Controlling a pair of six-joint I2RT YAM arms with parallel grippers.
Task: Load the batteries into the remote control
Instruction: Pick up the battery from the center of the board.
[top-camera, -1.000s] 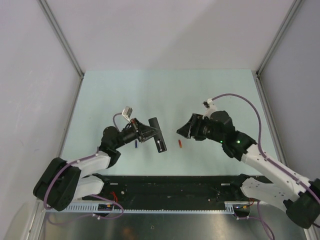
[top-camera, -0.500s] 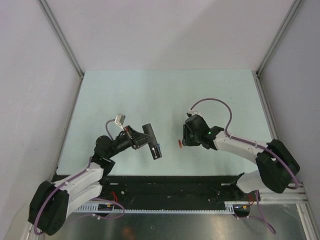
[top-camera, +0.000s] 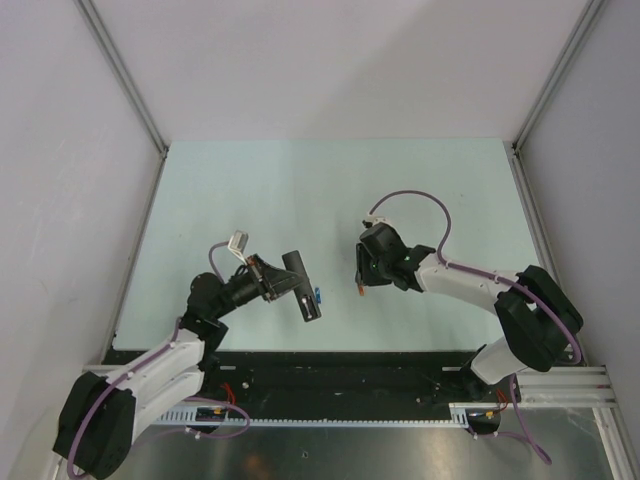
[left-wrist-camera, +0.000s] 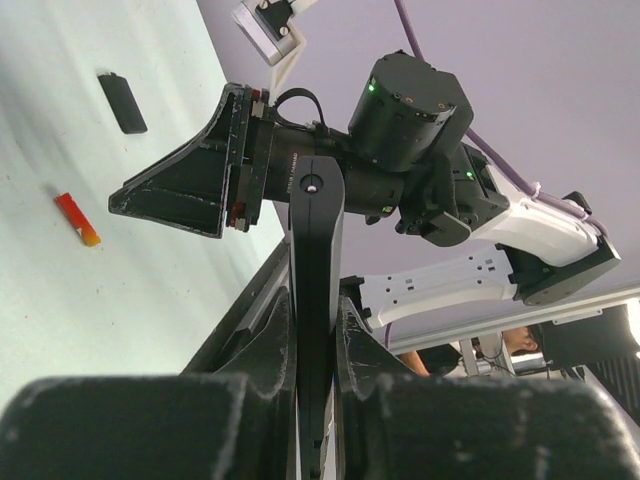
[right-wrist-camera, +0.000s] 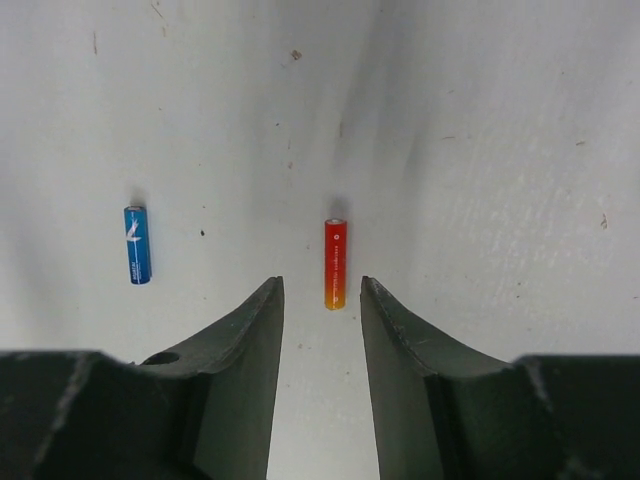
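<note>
Clamping the remote control (left-wrist-camera: 317, 230) between the two fingers of our left gripper (left-wrist-camera: 312, 345), we are holding it edge-on. The jaws are pressing flat against its sides, and the slim black bar is sticking out well past the fingertips. Seen from above, the bar is running roughly from 12 to 6 o'clock, slightly tilted, over the near middle of the pale green table (top-camera: 250, 180). A blue battery (top-camera: 316, 294) is lying just beside the bar's near end, at its 3 o'clock; we cannot tell whether the two are touching. Farther out along that same 3 o'clock line, the orange-red battery (right-wrist-camera: 335, 263) is lying on the table, apart from the blue one. Our right gripper (right-wrist-camera: 320, 285) is hovering over it with jaws partly open and gripping nothing. In the right wrist view the battery is lying along the 12-to-6 line, its paler lower end sitting just inside the gap between the fingertips, with neither finger visibly touching it. A small black piece (left-wrist-camera: 122, 102) is lying toward 1 o'clock of that battery in the left wrist view.
</note>
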